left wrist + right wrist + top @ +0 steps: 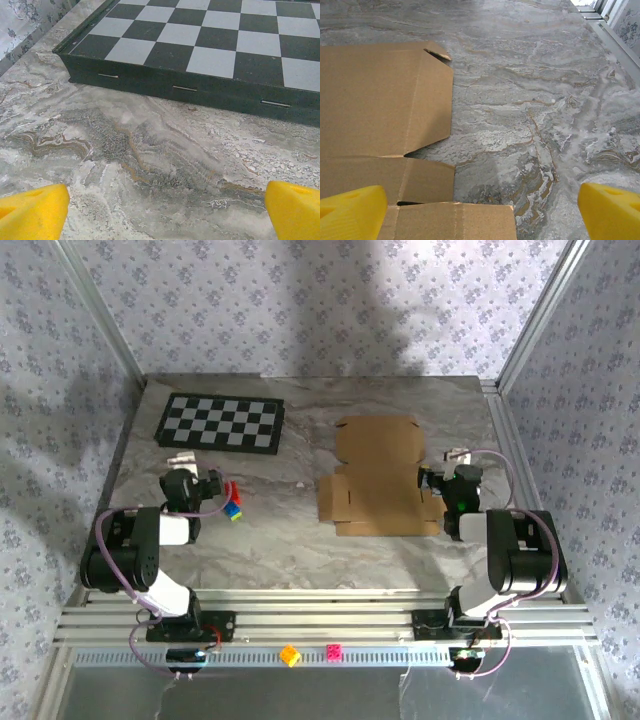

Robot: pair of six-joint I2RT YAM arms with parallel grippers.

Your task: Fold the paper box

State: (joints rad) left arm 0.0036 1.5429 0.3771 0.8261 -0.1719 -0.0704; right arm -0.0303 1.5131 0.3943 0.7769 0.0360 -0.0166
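Note:
The paper box lies unfolded and flat on the marble table, right of centre; it is a tan die-cut sheet with flaps. In the right wrist view its panels and side flaps fill the left half. My right gripper hovers low at the sheet's right edge, open, and its yellow fingertips straddle a flap corner and bare table without touching either. My left gripper is far from the box at the table's left, open over bare marble, facing the checkerboard.
A black-and-white checkerboard case lies at the back left, its dark near edge just ahead of the left gripper. A small cluster of red, blue and yellow blocks sits beside the left arm. Aluminium frame rails border the table.

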